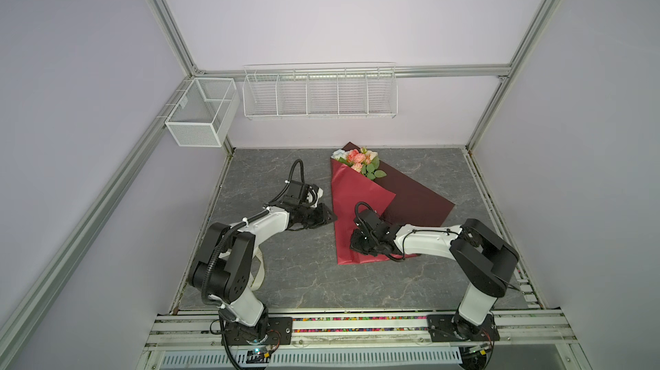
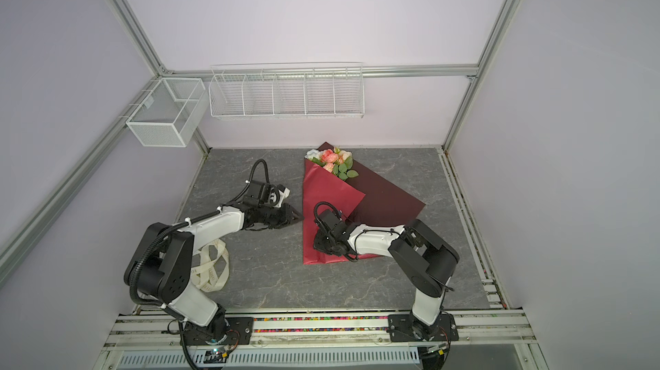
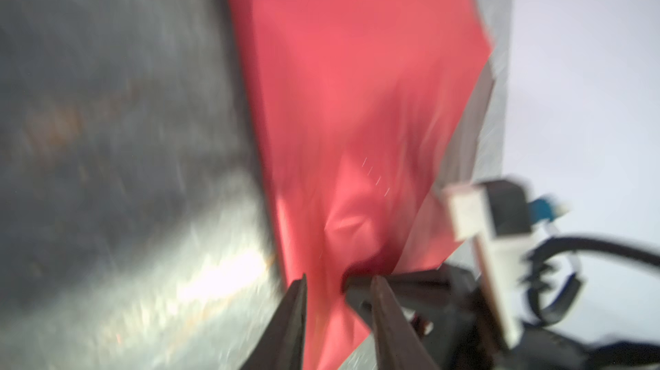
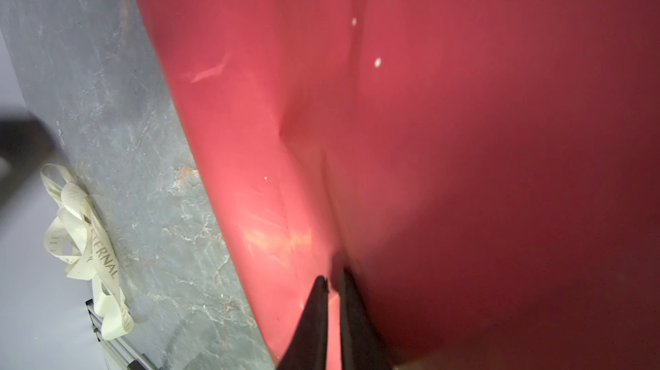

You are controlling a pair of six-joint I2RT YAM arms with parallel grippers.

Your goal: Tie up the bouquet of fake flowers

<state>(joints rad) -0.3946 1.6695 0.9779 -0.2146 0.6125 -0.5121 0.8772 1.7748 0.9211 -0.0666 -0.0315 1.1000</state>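
Pinching: my right gripper [image 4: 334, 280], nearly closed on a raised fold of the paper [image 1: 353, 200]; creases run into the tips.
Other side: my left gripper [image 3: 339, 276], jaws apart, straddling the paper's left edge, not clamped that I can see; view blurred.
Contact spots: right one on the paper's near half, left one about mid-length, coming in from the left.
Bouquet [image 1: 359, 162]: blooms poke out of the paper at the far end; stems hidden under it.
Long axis: far-to-near down the table [image 1: 285, 271], slight lean; blooms well apart from both grippers.
Flap: darker half of the paper lies flat, open to the right, not folded over.
Ribbon [image 2: 210, 271]: loose heap by my left arm's base, well apart from the paper, nothing tied.
Nearer arm: left for ribbon, right for flap.
Stage (guess): wrapping, tie not begun.
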